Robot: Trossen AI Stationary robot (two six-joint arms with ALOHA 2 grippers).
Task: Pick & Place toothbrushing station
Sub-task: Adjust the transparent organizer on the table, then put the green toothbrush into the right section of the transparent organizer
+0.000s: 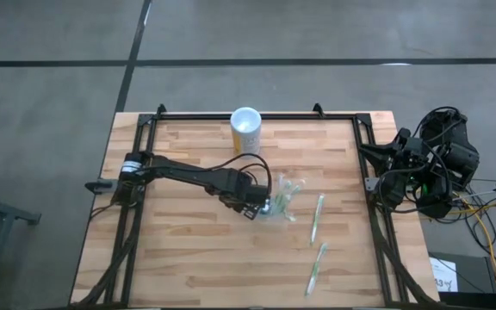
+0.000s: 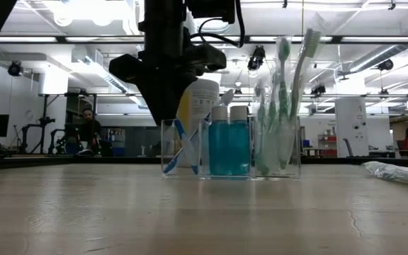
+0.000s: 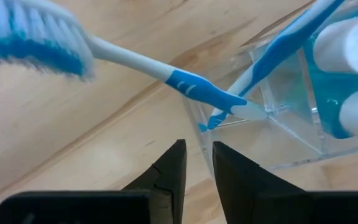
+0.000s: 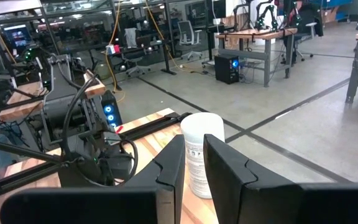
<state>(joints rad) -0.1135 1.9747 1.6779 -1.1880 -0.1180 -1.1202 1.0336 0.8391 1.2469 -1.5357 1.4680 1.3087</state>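
Note:
The toothbrushing station is a clear plastic holder standing upright on its base on the wood, mid-table. In the low view it holds two blue-and-white toothbrushes, two blue bottles and green toothbrushes. My left gripper comes down on its left end and is shut on its end wall. My right gripper waits at the table's right edge, shut and empty. My left gripper has the station's clear end wall between its two fingers, one finger inside the toothbrush compartment and one outside. The fingers come from above, pointing down. The station stands upright with its base on the table.
A white canister with a yellow part stands near the far edge; it also shows in the right wrist view. Two wrapped toothbrushes lie on the wood to the right and near side of the station.

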